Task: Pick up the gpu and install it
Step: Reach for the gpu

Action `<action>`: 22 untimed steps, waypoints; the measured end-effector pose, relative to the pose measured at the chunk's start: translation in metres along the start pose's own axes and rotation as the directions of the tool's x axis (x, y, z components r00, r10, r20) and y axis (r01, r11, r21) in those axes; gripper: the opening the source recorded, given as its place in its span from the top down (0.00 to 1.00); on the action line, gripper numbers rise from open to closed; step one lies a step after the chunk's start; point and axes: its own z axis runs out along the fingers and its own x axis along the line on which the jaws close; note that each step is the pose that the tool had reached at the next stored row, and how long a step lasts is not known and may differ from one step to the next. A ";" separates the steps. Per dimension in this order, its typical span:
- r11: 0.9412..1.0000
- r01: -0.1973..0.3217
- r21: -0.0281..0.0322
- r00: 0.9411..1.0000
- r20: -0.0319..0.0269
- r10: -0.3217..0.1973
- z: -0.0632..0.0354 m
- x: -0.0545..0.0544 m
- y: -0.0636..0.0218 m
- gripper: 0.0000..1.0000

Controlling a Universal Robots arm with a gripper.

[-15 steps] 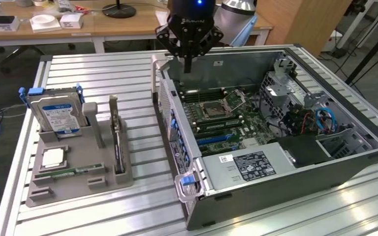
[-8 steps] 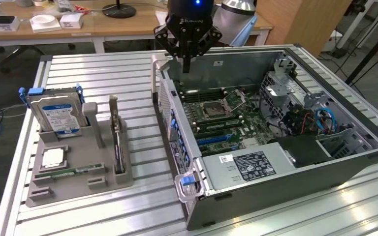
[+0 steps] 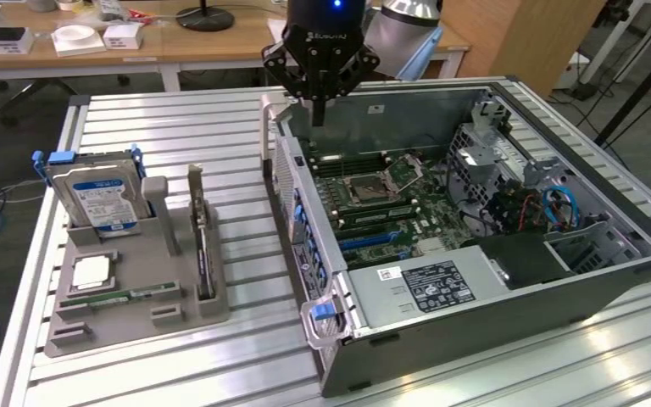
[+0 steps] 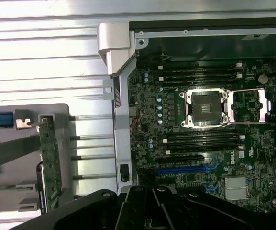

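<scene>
Exterior view showed a slatted aluminium table (image 3: 190, 119) carrying an open computer case (image 3: 597, 280), lying on its side. Well to the exterior view's left of the case sat a gray parts holder (image 3: 133, 326). A hard drive (image 3: 99, 199) with a blue-white label stood upright at the end of the holder farthest from the case, and a green RAM stick (image 3: 122, 297) lay flat beside it.

The gpu (image 3: 203, 246) stood on edge in the holder slot nearest the case, apart from the case wall, with bare table between them. Nothing was touching it. In the wrist view the gpu (image 4: 49, 163) appeared edge-on as a green board in the same slot.

The gripper (image 3: 318, 114) hung above the far end of the case, over the wall that faced the holder. Its jaws were clenched together to a point and grasped nothing. The wrist view caught the gripper (image 4: 152, 211) as a dark mass over that wall.

Inside the case lay the motherboard (image 3: 382, 195), with an empty CPU socket (image 3: 376, 182) and a blue expansion slot (image 3: 371, 240). The power supply (image 3: 427, 284) filled the near end. Blue cables (image 3: 558, 208) curled at the side of the case farthest from the holder.
</scene>
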 end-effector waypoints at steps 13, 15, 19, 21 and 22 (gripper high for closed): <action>1.000 0.000 0.000 1.000 0.000 0.000 -0.0004 0.014 -0.0012 0.89; 1.000 0.000 0.000 1.000 0.000 0.000 -0.0004 0.016 -0.0014 0.89; 1.000 0.000 0.000 1.000 0.000 0.000 -0.0005 0.021 -0.0018 0.89; 1.000 0.000 0.000 1.000 0.000 0.000 -0.0006 0.023 -0.0020 0.89; 1.000 0.000 0.000 1.000 0.000 0.000 -0.0007 0.024 -0.0021 0.89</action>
